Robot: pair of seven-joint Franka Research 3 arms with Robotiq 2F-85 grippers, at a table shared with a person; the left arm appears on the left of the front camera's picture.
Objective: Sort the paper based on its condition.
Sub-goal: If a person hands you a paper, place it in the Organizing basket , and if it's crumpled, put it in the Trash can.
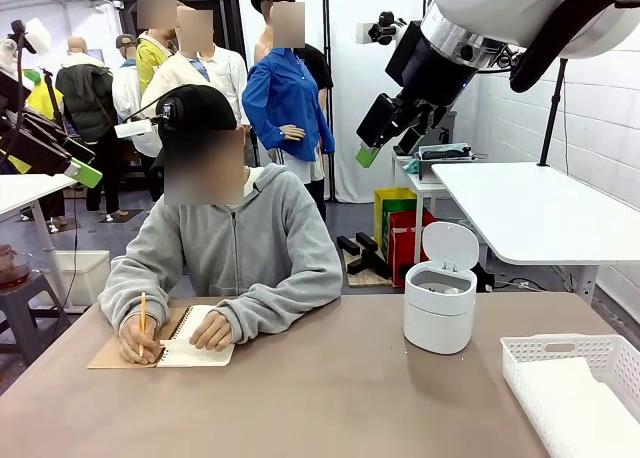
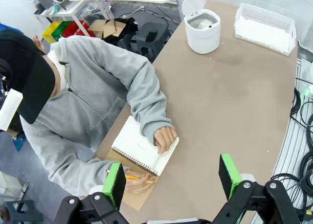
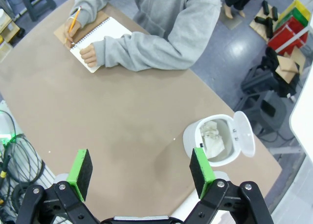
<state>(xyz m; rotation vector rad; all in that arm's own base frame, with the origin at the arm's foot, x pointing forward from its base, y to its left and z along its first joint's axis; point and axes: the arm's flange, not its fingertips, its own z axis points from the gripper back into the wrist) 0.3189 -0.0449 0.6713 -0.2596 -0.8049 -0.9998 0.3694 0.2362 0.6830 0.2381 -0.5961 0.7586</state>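
A crumpled white wad of paper [image 3: 213,136] lies inside the small white bin [image 3: 215,153], whose lid stands open. Flat white sheets of paper [image 1: 585,413] lie in the white lattice basket [image 1: 560,350] at the table's right front; the same sheets [image 2: 264,34] appear in the left wrist view. My left gripper [image 2: 172,180] hangs open high above the table's left end, nothing between its green pads; it is at the picture's left edge [image 1: 70,163] in the front view. My right gripper [image 3: 140,172] is open and empty, raised well above the bin [image 1: 440,313].
A person in a grey hoodie sits at the far left, writing with a pencil [image 1: 142,323] in a spiral notebook [image 1: 195,350]; one hand rests on the page. Bare brown tabletop [image 1: 330,398] lies between notebook, bin and basket. Cables [image 2: 303,136] hang off the near side.
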